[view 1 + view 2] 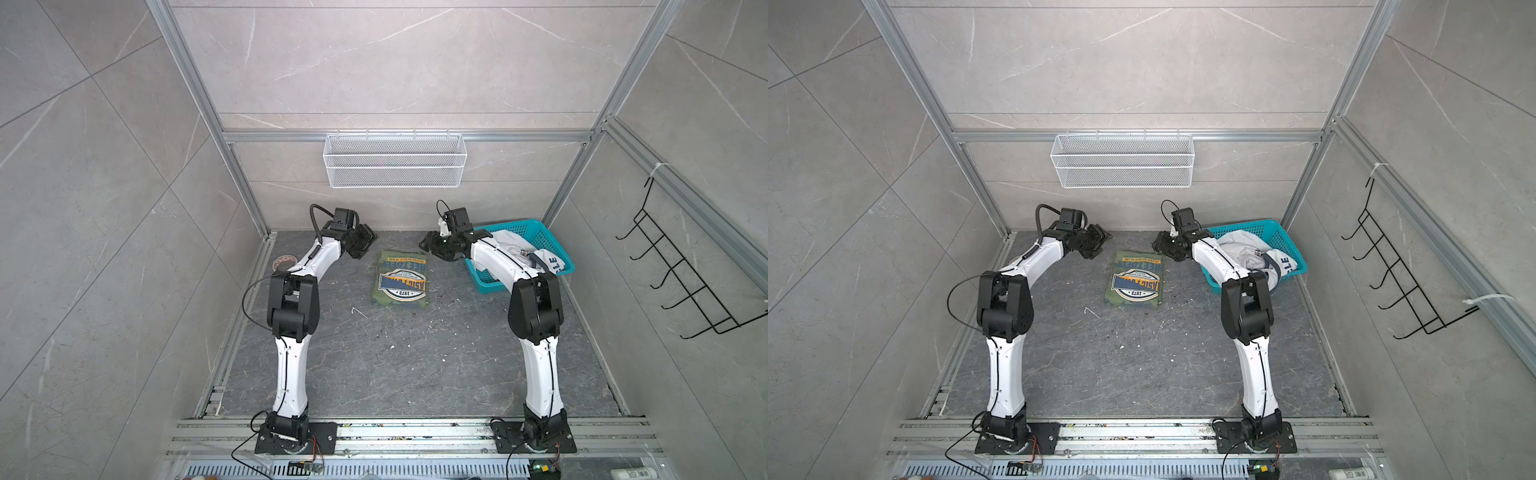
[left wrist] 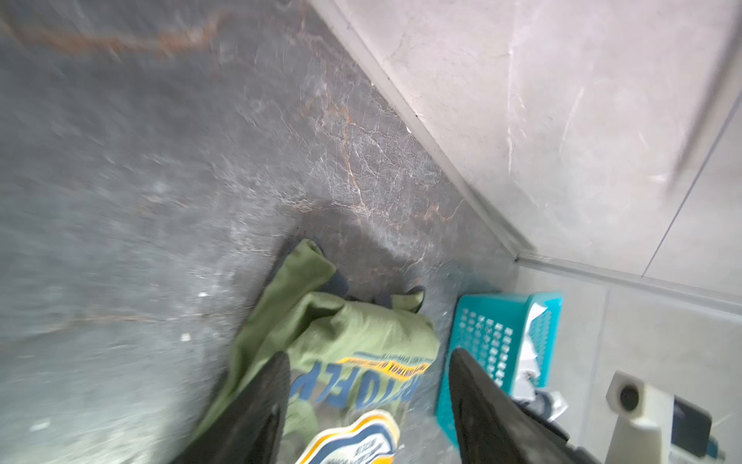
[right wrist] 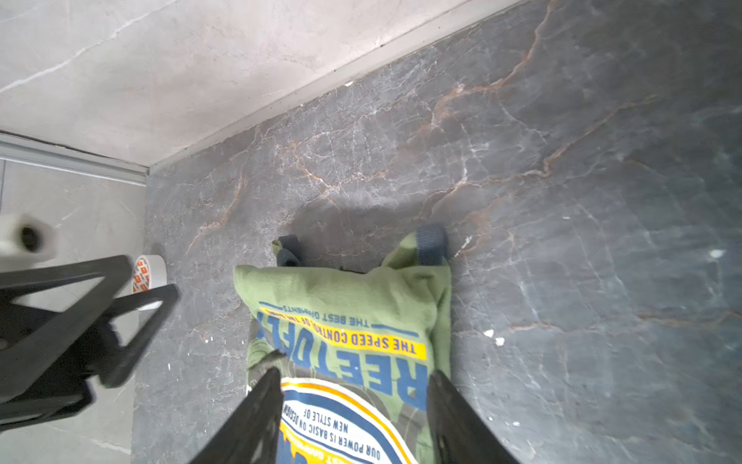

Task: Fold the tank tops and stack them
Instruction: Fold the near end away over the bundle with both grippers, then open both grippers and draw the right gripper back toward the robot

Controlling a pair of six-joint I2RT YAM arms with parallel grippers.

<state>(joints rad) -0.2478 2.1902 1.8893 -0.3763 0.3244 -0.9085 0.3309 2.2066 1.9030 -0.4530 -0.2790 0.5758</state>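
The olive green tank top lies folded in a flat rectangle on the dark floor, graphic side up. It shows below both pairs of jaws in the wrist views. My left gripper hangs open just off its far left corner. Off the far right corner my right gripper hangs open too. Neither holds cloth. The white tank top sits crumpled in the teal basket, partly behind my right arm.
The teal basket stands at the far right against the wall. A tape roll lies at the far left edge. On the back wall hangs a white wire basket, and on the right wall a black wire rack.
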